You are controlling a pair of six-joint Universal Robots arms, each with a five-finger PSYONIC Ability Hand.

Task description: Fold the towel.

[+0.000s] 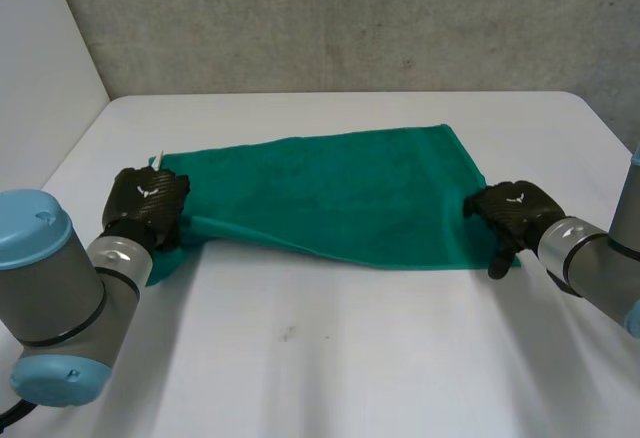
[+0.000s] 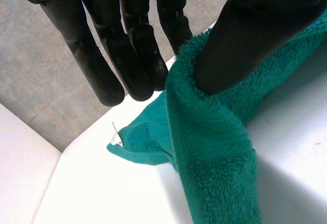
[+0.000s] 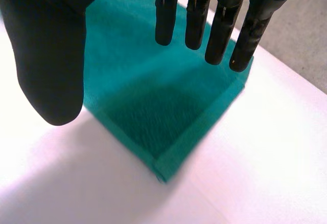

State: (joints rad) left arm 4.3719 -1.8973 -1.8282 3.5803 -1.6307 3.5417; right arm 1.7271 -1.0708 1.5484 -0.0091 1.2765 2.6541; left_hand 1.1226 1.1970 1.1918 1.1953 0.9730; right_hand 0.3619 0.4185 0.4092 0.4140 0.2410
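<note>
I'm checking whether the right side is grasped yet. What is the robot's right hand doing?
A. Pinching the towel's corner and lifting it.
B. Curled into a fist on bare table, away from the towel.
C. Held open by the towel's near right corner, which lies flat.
C: the right hand has straight fingers set apart from its thumb, and the towel has its corner lying flat on the table under the palm.
</note>
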